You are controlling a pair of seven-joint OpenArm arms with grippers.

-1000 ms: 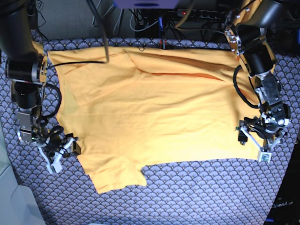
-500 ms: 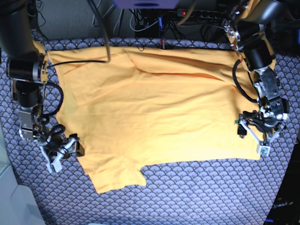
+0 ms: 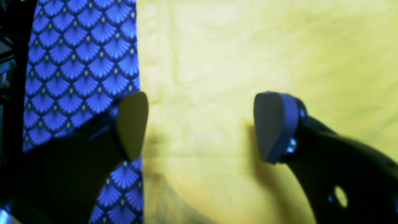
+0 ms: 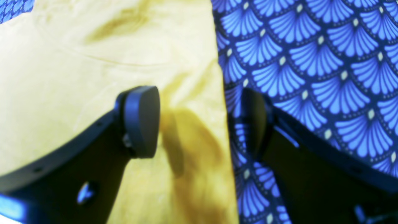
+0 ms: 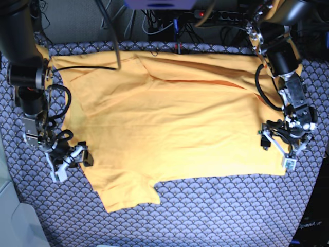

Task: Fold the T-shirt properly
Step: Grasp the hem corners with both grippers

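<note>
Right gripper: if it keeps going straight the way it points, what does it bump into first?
Probably the edge of the T-shirt. The right gripper is open and straddles it, one finger over the shirt, the other over the tablecloth. How far away is unclear.

Patterned cloth (image 5: 205,211) bare along the near side, below the T-shirt (image 5: 169,118) hem: open passage there. Narrow bare strips at both side edges, each partly taken by a gripper. Left gripper (image 3: 199,127) jaws wide, straddling the shirt's side edge, gap between pads unobstructed. Right gripper (image 4: 202,121) likewise spread across the opposite edge, one finger over fabric, one over cloth. Far edge crowded: cables (image 5: 169,23) and both arm bases. Black cable (image 5: 87,67) lying across the shirt's far corner.
</note>
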